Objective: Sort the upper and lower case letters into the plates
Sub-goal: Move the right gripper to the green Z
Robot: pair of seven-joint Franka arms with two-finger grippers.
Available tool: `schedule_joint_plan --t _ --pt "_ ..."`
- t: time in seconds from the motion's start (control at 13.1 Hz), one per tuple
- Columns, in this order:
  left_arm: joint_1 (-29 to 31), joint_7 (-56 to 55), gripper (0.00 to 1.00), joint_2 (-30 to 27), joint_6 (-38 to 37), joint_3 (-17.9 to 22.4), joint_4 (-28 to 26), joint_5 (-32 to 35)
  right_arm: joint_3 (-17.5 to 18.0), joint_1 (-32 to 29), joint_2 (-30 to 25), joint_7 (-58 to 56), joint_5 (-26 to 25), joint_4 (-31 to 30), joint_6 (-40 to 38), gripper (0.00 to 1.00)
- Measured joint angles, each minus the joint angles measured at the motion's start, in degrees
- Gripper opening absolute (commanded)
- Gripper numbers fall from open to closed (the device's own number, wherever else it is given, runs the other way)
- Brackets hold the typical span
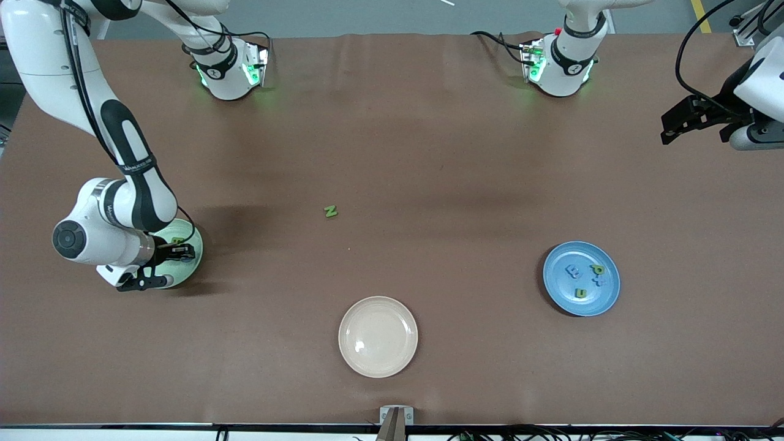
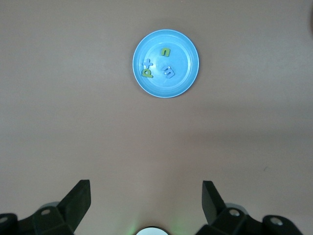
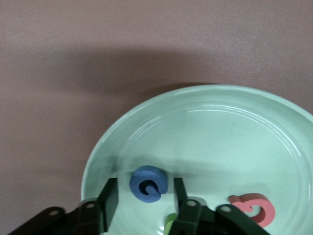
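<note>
The right gripper hangs released over the mint plate, straddling a blue letter lying there, nearer than the waiting, spread left gripper to the green N mid-table.

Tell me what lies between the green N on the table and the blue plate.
Nothing: in the front view the brown table is bare from the green N to the blue plate. The cream plate sits nearer the camera, off that line.
</note>
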Motion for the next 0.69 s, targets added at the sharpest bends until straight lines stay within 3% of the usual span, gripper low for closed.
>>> schedule_joint_plan --t 0.38,0.69 --pt "-0.2 0.0 1.0 0.1 0.3 -0.1 -0.5 -0.2 0.6 8.3 -11.5 7.1 0.0 2.3 -16.2 1.0" --pt "-0.3 0.0 1.0 0.0 0.3 -0.1 -0.6 -0.2 1.0 18.3 -18.1 10.2 0.0 1.7 -21.0 1.0"
